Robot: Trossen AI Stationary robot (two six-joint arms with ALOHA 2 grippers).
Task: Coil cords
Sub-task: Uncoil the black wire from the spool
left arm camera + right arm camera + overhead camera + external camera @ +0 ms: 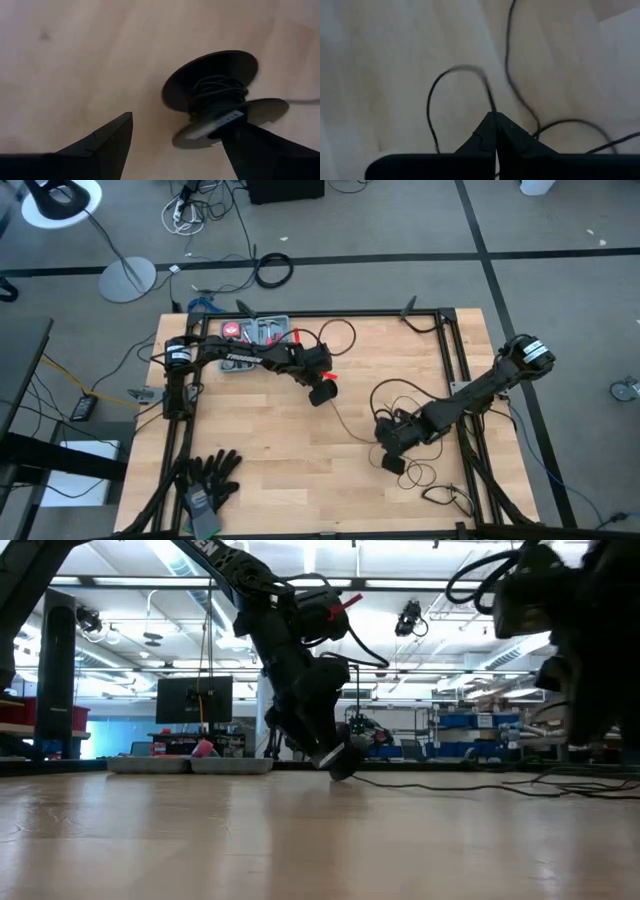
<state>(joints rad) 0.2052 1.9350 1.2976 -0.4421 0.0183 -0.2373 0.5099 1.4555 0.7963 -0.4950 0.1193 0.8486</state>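
Bare wood table (200, 840); right gripper (494, 120) pinches wire (432, 100), left gripper (175, 145) spread beside spool (215, 95).

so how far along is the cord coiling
Partly done. A few turns of the thin black cord already sit on the spool by the open left pincer. The right pincer is shut on the cord. Most of it lies in loose loops across the table, left to coil.
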